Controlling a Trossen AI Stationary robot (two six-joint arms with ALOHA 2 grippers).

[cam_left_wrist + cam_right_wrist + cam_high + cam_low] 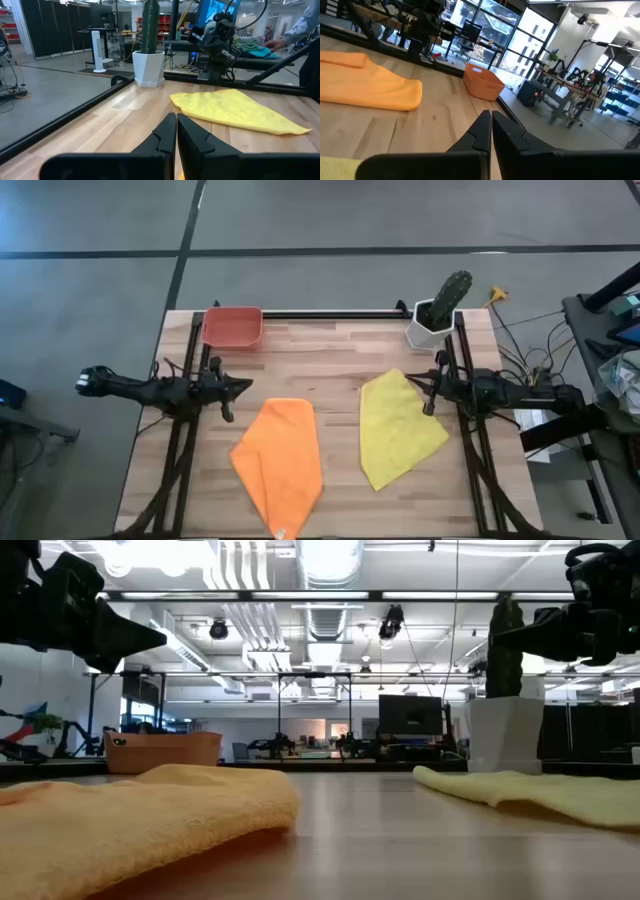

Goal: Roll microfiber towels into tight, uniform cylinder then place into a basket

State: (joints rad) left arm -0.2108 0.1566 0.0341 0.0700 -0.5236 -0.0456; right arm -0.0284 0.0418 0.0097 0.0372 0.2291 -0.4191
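An orange towel (281, 461) lies on the table at the near left, folded and bunched; it also shows in the right wrist view (367, 85). A yellow towel (398, 430) lies flat at the right; it also shows in the left wrist view (235, 110). The red-orange basket (232, 326) stands at the far left edge. My left gripper (243, 386) hovers shut and empty left of the orange towel. My right gripper (415, 385) hovers shut and empty over the yellow towel's far edge.
A white hexagonal pot with a green cactus (438, 314) stands at the far right corner. A black rail (330, 313) runs along the far edge. Bare wood (335, 370) lies between the two towels and in front of the basket.
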